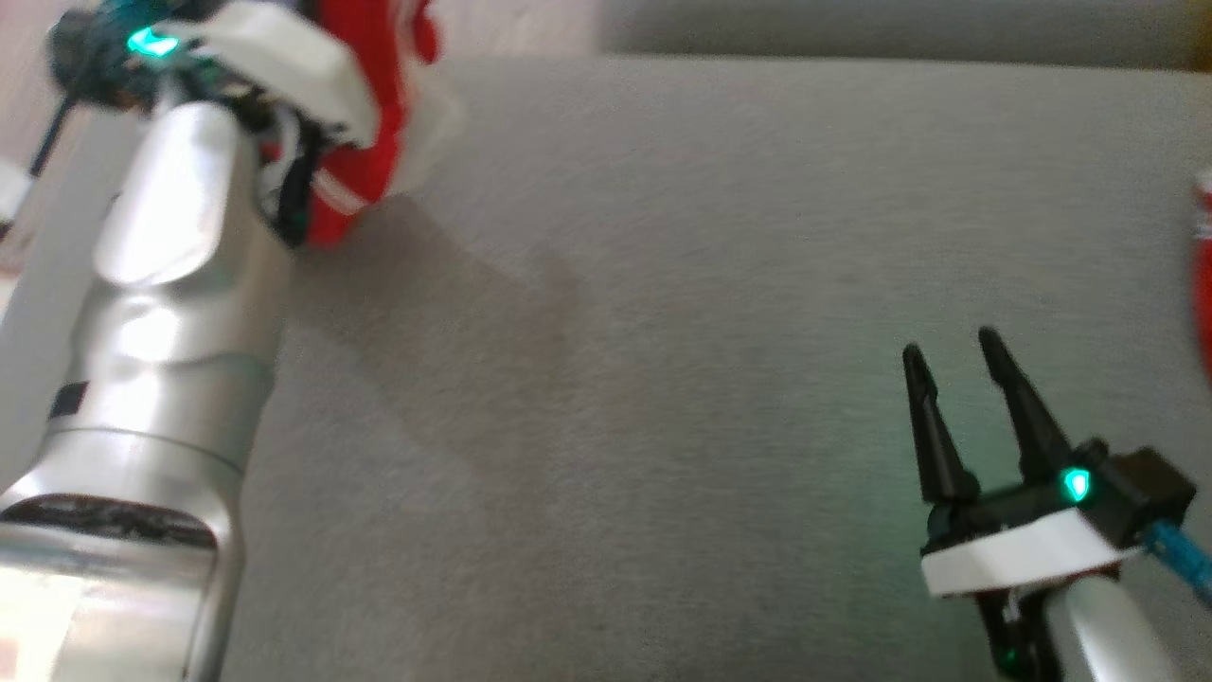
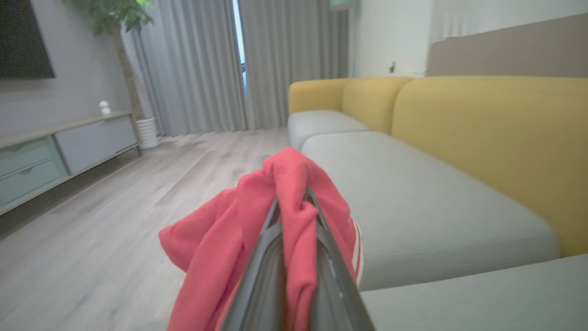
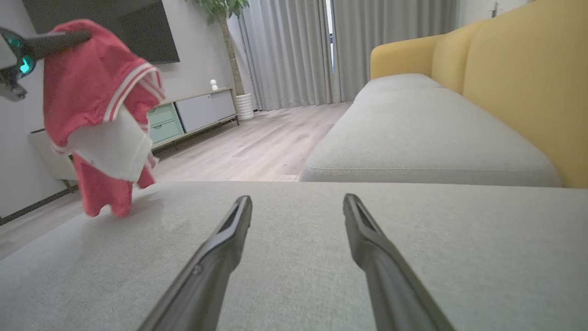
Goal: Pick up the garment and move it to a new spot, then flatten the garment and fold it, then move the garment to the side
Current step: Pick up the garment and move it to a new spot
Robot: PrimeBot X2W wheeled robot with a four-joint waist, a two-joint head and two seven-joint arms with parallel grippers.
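Observation:
The garment [image 2: 216,239] is red with white stripes and a white panel. It hangs bunched from my left gripper [image 2: 294,196], whose two dark fingers are shut on a fold of it. In the head view the garment [image 1: 374,142] is at the top left, beyond my silver left forearm. In the right wrist view the garment [image 3: 92,96] dangles at the left, its lower end touching or just above the grey cushion [image 3: 413,239]. My right gripper [image 1: 952,348] stands open low over the cushion at the lower right, with nothing between its fingers [image 3: 229,239].
A red and white thing [image 1: 1203,275] shows at the head view's right edge. The yellow sofa back [image 3: 528,82] rises to the right, with more grey seat cushions [image 3: 413,138] ahead. Wooden floor [image 2: 92,230], a low cabinet [image 2: 55,147], a potted plant and curtains lie beyond.

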